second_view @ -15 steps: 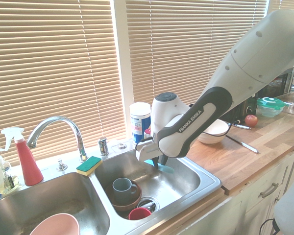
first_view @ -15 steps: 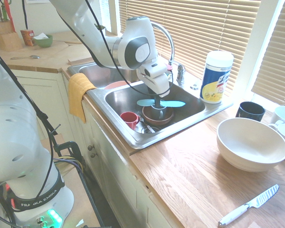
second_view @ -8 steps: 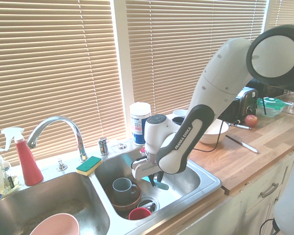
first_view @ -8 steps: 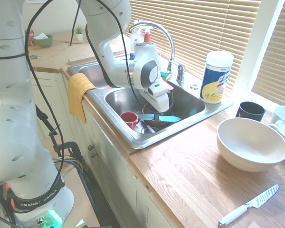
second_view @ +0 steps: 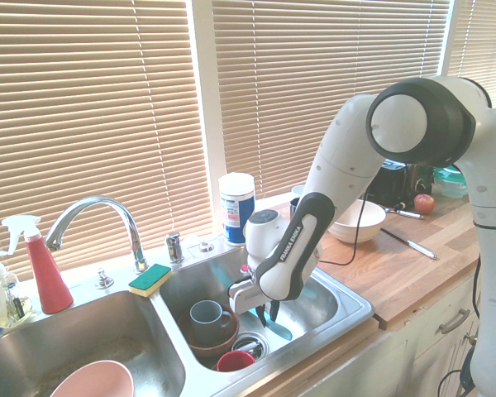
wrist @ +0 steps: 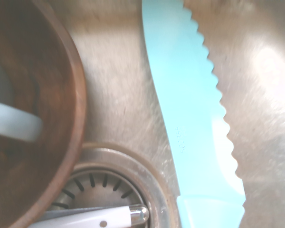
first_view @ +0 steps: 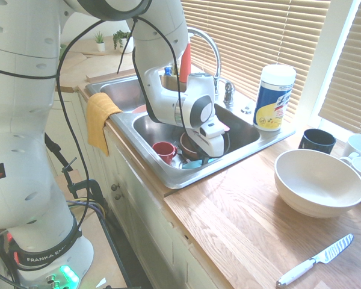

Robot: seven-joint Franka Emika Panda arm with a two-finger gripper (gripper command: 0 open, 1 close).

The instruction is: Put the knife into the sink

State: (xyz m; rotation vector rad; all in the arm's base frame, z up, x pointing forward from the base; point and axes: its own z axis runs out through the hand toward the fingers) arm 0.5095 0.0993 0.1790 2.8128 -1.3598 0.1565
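— Where is the arm?

— It arches up from its base and folds sharply at the elbow, so the forearm slants downward and the wrist hangs low.

— And the tool point(second_view: 270, 313)?

— It points straight down. In the first exterior view its tips are hidden behind the hand; in the second they show dark below the white hand.

— Are its jaws apart?

— Yes, they stand slightly apart, clamped on something thin.

— Is the wrist tilted?

— Barely; it sits near vertical.

Bright daylight through the blinds point(second_view: 107, 107) washes out both wide views; the wrist view is soft.
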